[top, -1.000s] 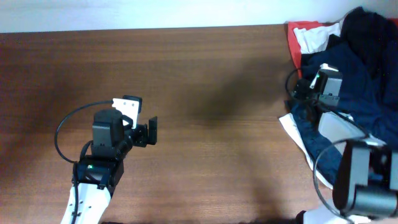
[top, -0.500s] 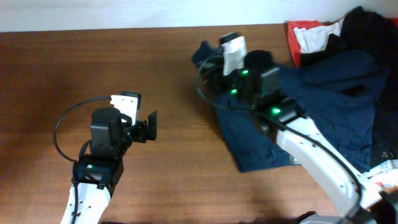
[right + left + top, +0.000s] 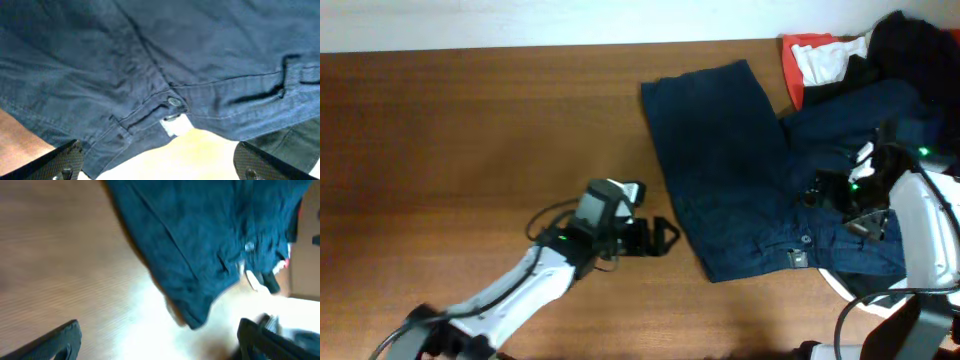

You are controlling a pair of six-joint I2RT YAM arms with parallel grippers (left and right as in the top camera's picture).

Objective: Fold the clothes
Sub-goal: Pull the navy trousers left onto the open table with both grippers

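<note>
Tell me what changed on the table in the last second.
The right tool dragged the navy shorts out of the pile, spread them leftward, then let go and drew back right; it hangs open over the waistband. The left tool, open, moved right toward the shorts. The remaining pile stayed put.

The navy shorts (image 3: 730, 190) were matt woven cloth with a metal button (image 3: 174, 102); the tabletop (image 3: 470, 130) was smooth wood.
</note>
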